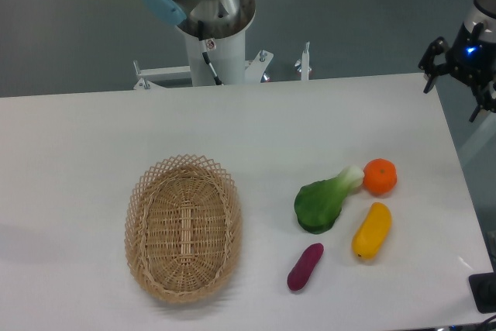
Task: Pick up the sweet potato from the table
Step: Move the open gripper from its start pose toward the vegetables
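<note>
up at the far right edge, the gripper (459,63) hangs past the corner of the table (93,137), only partly in view. its black fingers seem spread apart, but it is hard to be sure. it holds nothing. nearest the front lies the sweet potato (305,267), small and purple, tilted, touching nothing. left of it sits a woven basket (183,226). just right and a bit further back lies a yellow vegetable (372,231). behind them is a green leafy vegetable (325,201), its white stem end just beside an orange fruit (380,177).
</note>
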You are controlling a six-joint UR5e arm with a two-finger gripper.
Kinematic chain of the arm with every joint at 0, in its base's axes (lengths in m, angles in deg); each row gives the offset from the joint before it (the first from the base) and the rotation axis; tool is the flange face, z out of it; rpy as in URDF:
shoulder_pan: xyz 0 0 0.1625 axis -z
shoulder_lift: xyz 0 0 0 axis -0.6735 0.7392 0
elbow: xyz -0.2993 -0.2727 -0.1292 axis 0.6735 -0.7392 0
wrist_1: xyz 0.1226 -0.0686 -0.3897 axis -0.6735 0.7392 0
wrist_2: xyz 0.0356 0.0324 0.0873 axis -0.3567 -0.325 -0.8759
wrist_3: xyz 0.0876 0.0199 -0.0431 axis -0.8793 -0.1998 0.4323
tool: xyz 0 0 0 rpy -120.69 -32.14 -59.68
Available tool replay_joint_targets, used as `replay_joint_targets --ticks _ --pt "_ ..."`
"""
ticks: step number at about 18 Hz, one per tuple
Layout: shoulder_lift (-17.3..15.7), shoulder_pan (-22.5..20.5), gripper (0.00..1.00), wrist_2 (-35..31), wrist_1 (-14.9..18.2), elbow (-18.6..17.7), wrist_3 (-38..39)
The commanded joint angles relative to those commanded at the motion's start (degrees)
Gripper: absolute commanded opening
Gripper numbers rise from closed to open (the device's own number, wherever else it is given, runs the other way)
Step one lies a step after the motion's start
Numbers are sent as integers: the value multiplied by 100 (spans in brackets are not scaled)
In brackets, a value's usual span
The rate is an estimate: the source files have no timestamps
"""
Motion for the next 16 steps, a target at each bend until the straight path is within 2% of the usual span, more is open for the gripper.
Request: replay_joint_targets --ticks 6,12,14,16 --pt "0 0 100 44 -9 -62 35" --pt "17 167 100 62 -17 -140 685" --pt "53 368 100 53 -210 -245 956" --pt "96 579 100 35 -657 -369 1526"
